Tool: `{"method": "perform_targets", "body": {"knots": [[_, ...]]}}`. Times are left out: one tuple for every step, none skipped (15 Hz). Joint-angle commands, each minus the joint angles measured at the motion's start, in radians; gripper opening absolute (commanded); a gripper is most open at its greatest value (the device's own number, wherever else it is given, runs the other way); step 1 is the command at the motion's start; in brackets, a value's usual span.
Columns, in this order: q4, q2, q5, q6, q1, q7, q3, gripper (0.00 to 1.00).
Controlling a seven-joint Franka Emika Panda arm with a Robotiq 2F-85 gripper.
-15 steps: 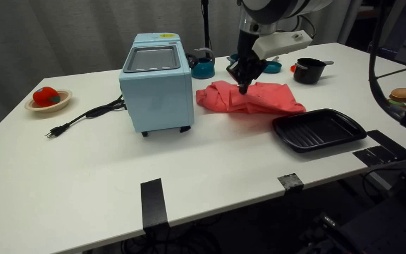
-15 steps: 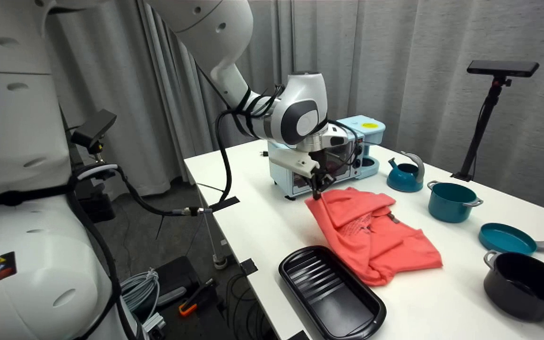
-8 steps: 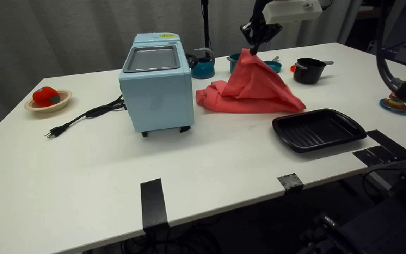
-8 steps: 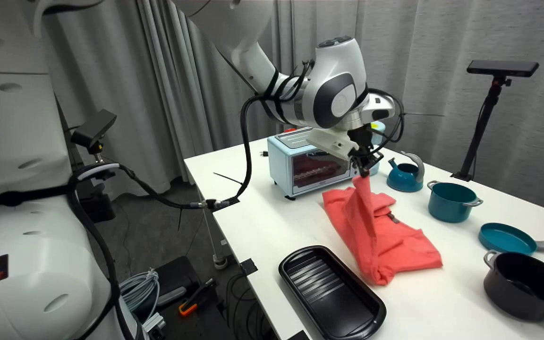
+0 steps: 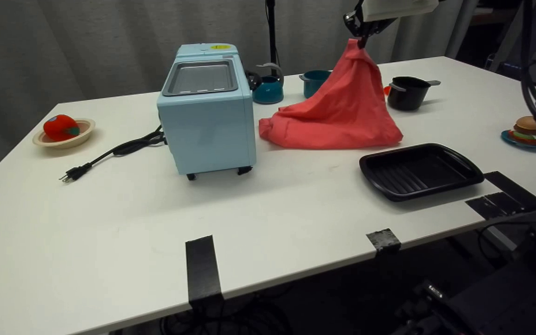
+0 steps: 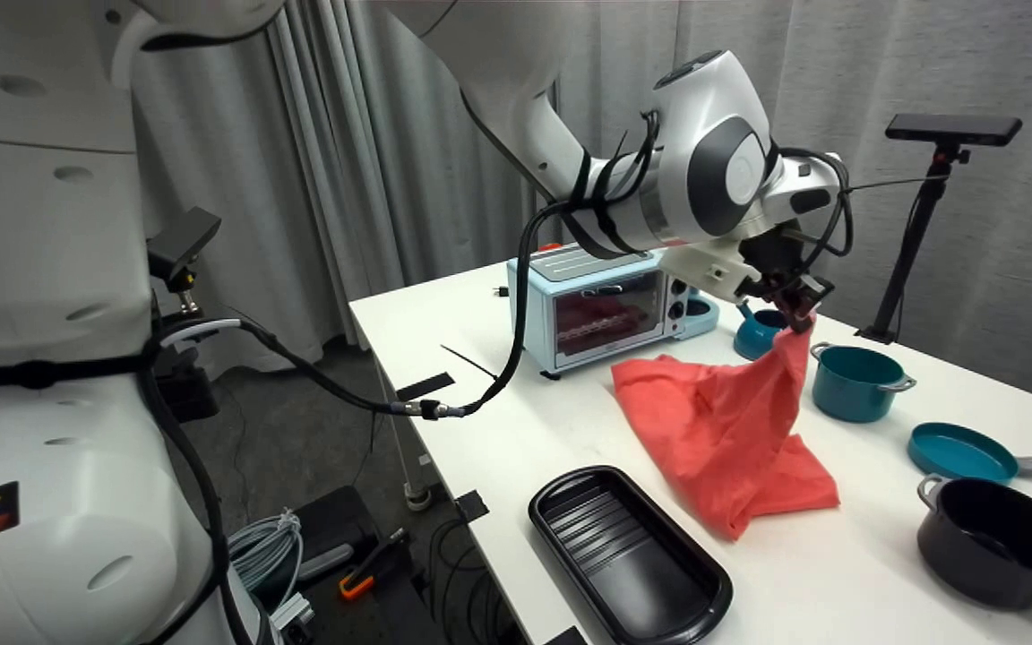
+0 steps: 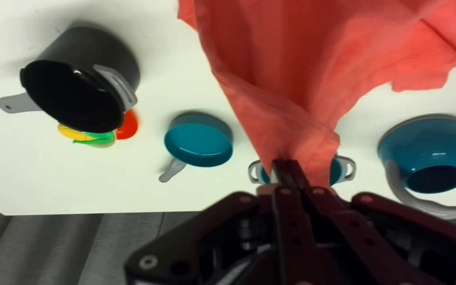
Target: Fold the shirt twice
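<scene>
The coral-red shirt [image 5: 333, 123] lies partly on the white table, with one edge pulled up into a tall peak. In an exterior view the shirt [image 6: 713, 421] rises toward the teal pot, its lower part flat and wrinkled on the table. My gripper [image 5: 362, 43] is shut on the raised edge, well above the table; it shows in an exterior view [image 6: 800, 322]. In the wrist view the gripper fingers [image 7: 290, 172] are closed together on the shirt [image 7: 303, 75], which hangs from them in folds and hides most of the teal pot.
A light-blue toaster oven [image 5: 207, 125] stands beside the shirt. A black tray [image 6: 632, 555] lies close to its near edge. A kettle [image 6: 760, 333], teal pot [image 6: 856, 385], teal pan [image 6: 959, 451] and black pot [image 6: 1000, 542] stand along the far side.
My gripper has risen from low over the table and moved toward the teal pot. The shirt's edge has come up with it, and the lifted part has grown taller.
</scene>
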Motion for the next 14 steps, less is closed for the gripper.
{"method": "perform_targets", "body": {"knots": [[0.082, 0.058, -0.081, -0.011, 0.039, 0.141, -0.068, 0.27], [0.091, 0.064, -0.087, -0.018, 0.042, 0.162, -0.072, 0.35], [0.093, 0.065, -0.073, -0.023, 0.038, 0.168, -0.065, 0.41], [0.094, 0.064, -0.061, -0.022, 0.037, 0.173, -0.059, 0.48], [0.093, 0.063, -0.056, -0.021, 0.036, 0.176, -0.053, 0.57], [0.084, 0.054, -0.048, -0.018, 0.034, 0.173, -0.044, 0.64], [0.071, 0.040, -0.021, -0.024, 0.024, 0.150, -0.022, 0.72], [0.063, 0.032, 0.026, -0.028, 0.021, 0.113, -0.008, 0.79], [0.054, 0.020, 0.078, -0.035, 0.005, 0.076, 0.023, 0.88], [0.044, 0.009, 0.143, -0.042, -0.013, 0.031, 0.058, 0.94], [0.040, 0.001, 0.197, -0.045, -0.021, -0.007, 0.082, 1.00], [0.038, -0.006, 0.255, -0.050, -0.031, -0.055, 0.109, 1.00], [0.039, -0.010, 0.301, -0.056, -0.035, -0.097, 0.130, 1.00], [0.043, -0.011, 0.340, -0.060, -0.037, -0.133, 0.146, 1.00]]}}
